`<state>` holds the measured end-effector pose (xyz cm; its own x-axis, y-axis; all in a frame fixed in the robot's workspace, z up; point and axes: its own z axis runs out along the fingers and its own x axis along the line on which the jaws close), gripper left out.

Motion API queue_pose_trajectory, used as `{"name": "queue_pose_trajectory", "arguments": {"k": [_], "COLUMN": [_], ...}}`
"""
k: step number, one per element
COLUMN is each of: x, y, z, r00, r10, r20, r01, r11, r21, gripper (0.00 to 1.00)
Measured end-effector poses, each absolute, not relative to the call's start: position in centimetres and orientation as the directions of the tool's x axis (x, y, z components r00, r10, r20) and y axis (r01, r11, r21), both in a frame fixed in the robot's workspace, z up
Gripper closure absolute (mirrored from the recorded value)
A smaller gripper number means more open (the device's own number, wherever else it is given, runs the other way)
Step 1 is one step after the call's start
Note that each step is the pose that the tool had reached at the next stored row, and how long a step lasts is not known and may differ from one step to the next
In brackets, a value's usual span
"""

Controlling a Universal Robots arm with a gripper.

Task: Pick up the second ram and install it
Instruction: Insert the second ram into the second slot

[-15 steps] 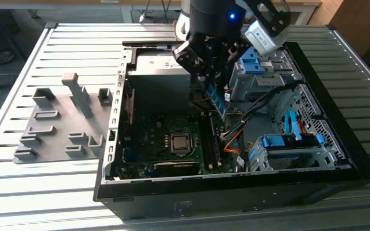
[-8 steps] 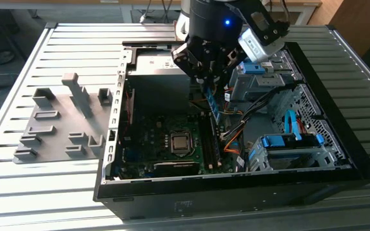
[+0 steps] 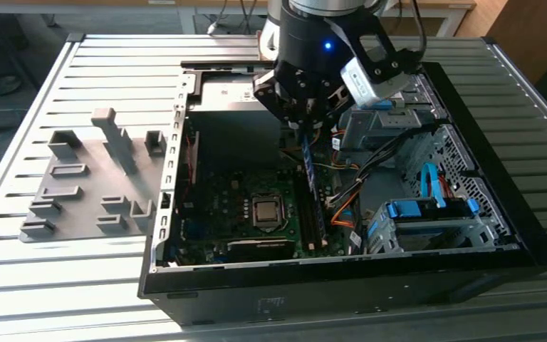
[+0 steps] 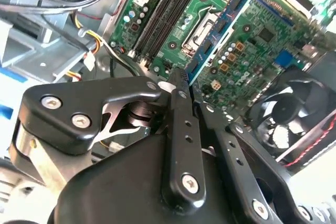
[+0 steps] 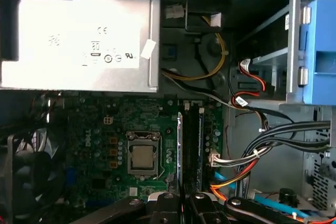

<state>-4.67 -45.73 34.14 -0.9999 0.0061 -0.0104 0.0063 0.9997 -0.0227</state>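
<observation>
My gripper (image 3: 304,127) is shut on the second ram (image 3: 310,178), a long blue-green stick held on edge inside the open computer case (image 3: 169,178). The stick reaches from the fingers down over the black memory slots (image 3: 318,221) to the right of the processor socket (image 3: 267,210) in the exterior view. In the second wrist view the ram (image 4: 227,20) shows its black chips beyond the gripper (image 4: 187,85). The first wrist view has the ram (image 5: 179,145) edge-on beside the slots (image 5: 192,145), above the gripper (image 5: 181,199). I cannot tell whether it touches a slot.
A grey slotted holder block (image 3: 93,178) lies on the ribbed table on the exterior view's left. Inside the case are the power supply (image 5: 79,35), a fan (image 4: 283,119), bundles of cables (image 5: 262,145) and a blue drive cage (image 3: 426,214) beside the slots.
</observation>
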Motion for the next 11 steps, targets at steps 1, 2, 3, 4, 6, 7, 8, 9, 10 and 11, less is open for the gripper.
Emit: {"name": "queue_pose_trajectory", "arguments": {"k": [1, 2, 3, 4, 6, 7, 8, 9, 10, 11], "x": [-4.7, -4.6, -4.4, -4.3, -4.2, -4.1, -4.1, -4.1, -4.0, -4.0], "y": [-45.7, -45.7, -45.7, -45.7, -45.7, -45.7, -45.7, -45.7, -45.8, -45.9], "z": [34.0, 33.8, 33.6, 33.4, 33.0, 32.9, 32.7, 32.5, 32.4, 32.3], "r00": [-1.0, -1.0, -1.0, -1.0, -1.0, -1.0, -1.0, -1.0, -1.0, -1.0], "r10": [0.013, 0.015, 0.015, 0.014, 0.01, 0.009, 0.007, 0.005, 0.005, 0.005], "r20": [-0.01, -0.009, -0.007, -0.006, -0.004, -0.003, -0.001, 0.001, 0.003, 0.004], "r01": [0.014, 0.015, 0.015, 0.014, 0.011, 0.009, 0.007, 0.005, 0.005, 0.005], "r11": [1.0, 1.0, 1.0, 1.0, 1.0, 1.0, 1.0, 1.0, 1.0, 1.0], "r21": [-0.023, -0.023, -0.023, -0.023, -0.023, -0.023, -0.023, -0.023, -0.023, -0.023], "gripper": [0.86, 0.86, 0.86, 0.86, 0.86, 0.86, 0.86, 0.86, 0.86, 0.86]}}
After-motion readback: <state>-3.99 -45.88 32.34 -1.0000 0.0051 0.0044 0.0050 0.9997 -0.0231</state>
